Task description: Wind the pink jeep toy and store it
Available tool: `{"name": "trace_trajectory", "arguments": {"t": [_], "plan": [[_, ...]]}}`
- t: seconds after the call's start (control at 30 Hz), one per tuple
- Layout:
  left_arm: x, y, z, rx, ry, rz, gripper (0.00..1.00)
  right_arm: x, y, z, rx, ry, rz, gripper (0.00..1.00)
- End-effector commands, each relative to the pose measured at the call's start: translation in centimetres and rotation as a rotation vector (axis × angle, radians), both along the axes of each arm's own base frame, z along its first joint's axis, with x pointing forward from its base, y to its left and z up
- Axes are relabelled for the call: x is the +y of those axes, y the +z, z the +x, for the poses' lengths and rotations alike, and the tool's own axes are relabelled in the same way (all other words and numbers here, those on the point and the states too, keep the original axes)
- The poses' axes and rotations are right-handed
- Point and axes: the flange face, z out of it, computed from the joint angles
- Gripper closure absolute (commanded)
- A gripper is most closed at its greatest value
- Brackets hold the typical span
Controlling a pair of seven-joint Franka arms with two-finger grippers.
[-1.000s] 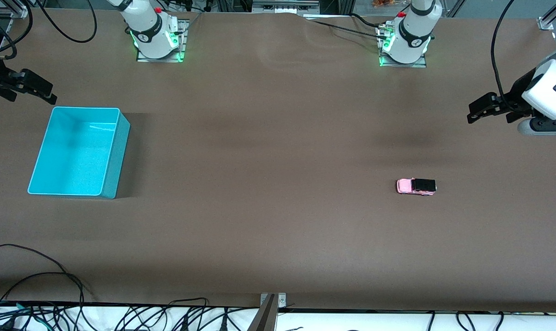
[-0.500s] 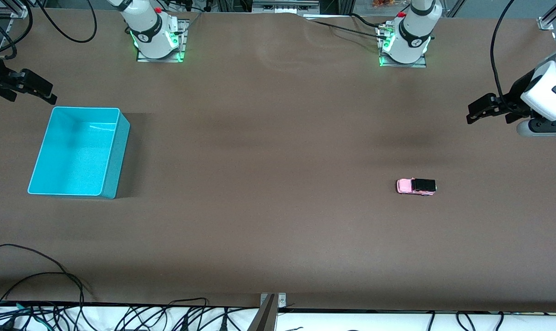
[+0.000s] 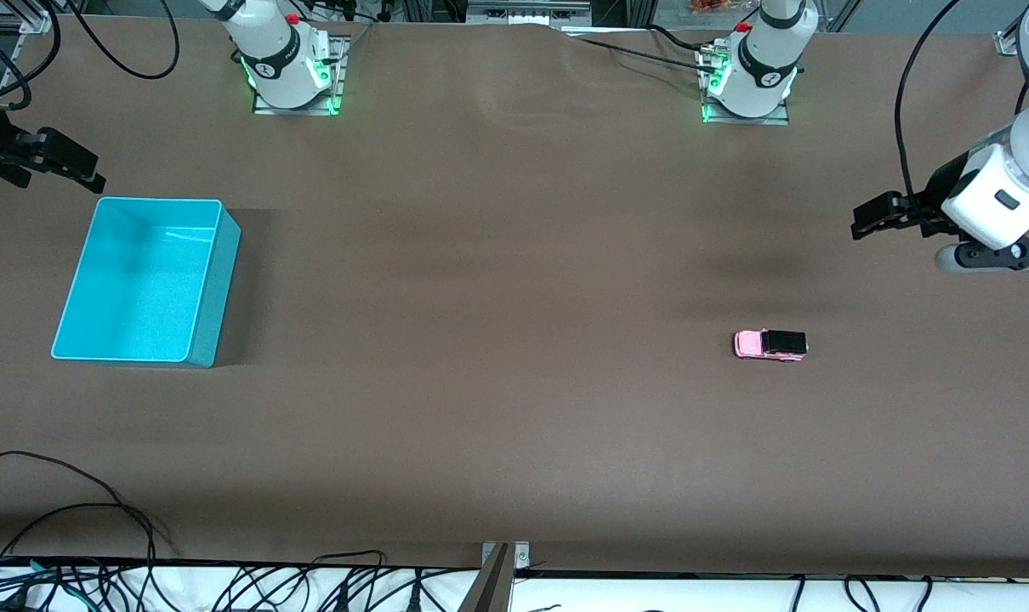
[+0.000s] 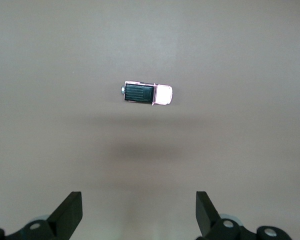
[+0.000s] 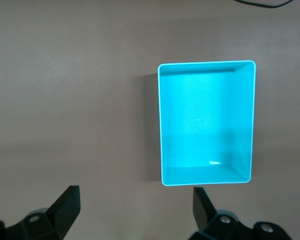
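Pink jeep toy (image 3: 770, 345) (image 4: 147, 94): upright on its wheels on the brown tabletop (image 3: 497, 340), toward the left arm's end, free of any contact.

Left pincer (image 3: 873, 218) (image 4: 137, 217): raised over the tabletop near the left arm's end, fingers spread wide, empty; jeep well apart from it.

Right pincer (image 3: 64, 166) (image 5: 135, 212): raised over the tabletop just beside the turquoise bin (image 3: 144, 280) (image 5: 206, 122), fingers spread wide, empty.

Turquoise bin: open-topped, empty, toward the right arm's end, well apart from the jeep.
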Motion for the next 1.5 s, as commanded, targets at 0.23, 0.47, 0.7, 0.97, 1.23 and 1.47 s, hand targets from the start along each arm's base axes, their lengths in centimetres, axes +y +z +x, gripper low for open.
{"name": "trace_trajectory", "arguments": {"t": [0.23,0.47,0.7,0.97,1.23,1.47], "plan": [[-0.8,-3.5,2.2,0.049,0.234,0.042,0.0,0.0,0.5,0.0,0.001,0.012,-0.013,0.0],[-1.3,-7.3,3.7,0.097,0.497,0.099,0.0,0.1,0.5,0.0,0.001,0.014,-0.013,0.0],[-1.4,-11.9,6.0,0.087,0.854,0.163,0.0,0.1,0.5,0.0,0.001,0.015,-0.013,0.0],[-1.3,-18.2,8.1,0.071,1.198,0.218,0.0,0.0,0.5,0.0,0.002,0.014,-0.013,0.0],[-1.1,-24.9,9.3,0.088,1.361,0.264,0.0,0.1,0.5,0.0,0.001,0.015,-0.013,0.0],[-1.1,-30.1,9.4,0.064,1.464,0.289,0.0,0.1,0.5,0.0,0.002,0.015,-0.011,0.0]]}}
